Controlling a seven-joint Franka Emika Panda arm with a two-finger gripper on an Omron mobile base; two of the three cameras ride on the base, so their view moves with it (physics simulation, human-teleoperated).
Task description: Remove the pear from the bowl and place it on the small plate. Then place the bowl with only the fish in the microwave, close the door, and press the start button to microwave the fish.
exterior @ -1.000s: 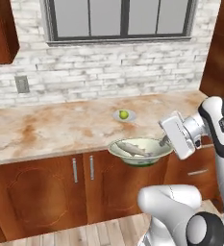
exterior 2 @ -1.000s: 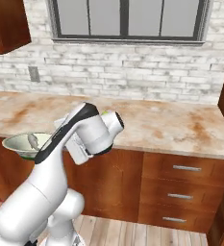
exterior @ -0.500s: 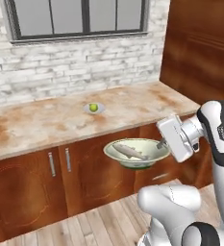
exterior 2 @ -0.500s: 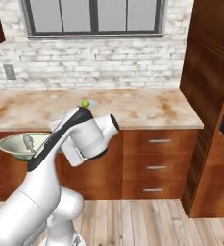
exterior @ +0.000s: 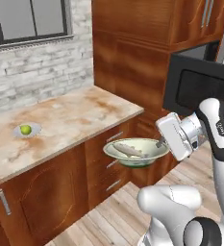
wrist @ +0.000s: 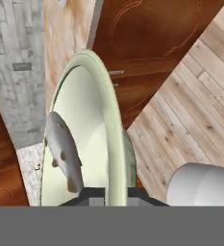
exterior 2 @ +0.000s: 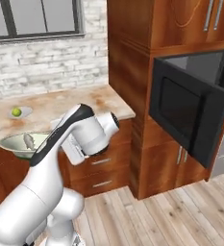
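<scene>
My gripper (exterior: 160, 143) is shut on the right rim of the pale cream-green bowl (exterior: 141, 154), holding it level in the air in front of the cabinet drawers. The silvery fish (exterior: 128, 150) lies alone inside it. In the hand view the bowl's rim (wrist: 109, 125) runs down between my fingertips (wrist: 93, 196), with the fish (wrist: 63, 153) to the left. The pear (exterior: 25, 129) sits on the small grey plate (exterior: 32, 126) far left on the counter. The microwave (exterior 2: 207, 65) stands to the right, its black door (exterior 2: 185, 113) swung open.
The marbled counter (exterior: 70, 120) ends at a tall wooden cabinet column (exterior 2: 130, 72). Drawers (exterior: 111, 158) are just behind the bowl. Wooden floor (exterior 2: 171, 211) lies between me and the microwave. The open door (exterior: 200, 86) juts out near my forearm.
The whole scene has slid left as the base turned right; the cabinet column and open microwave have come into view. The bowl with the fish stays in my gripper.
</scene>
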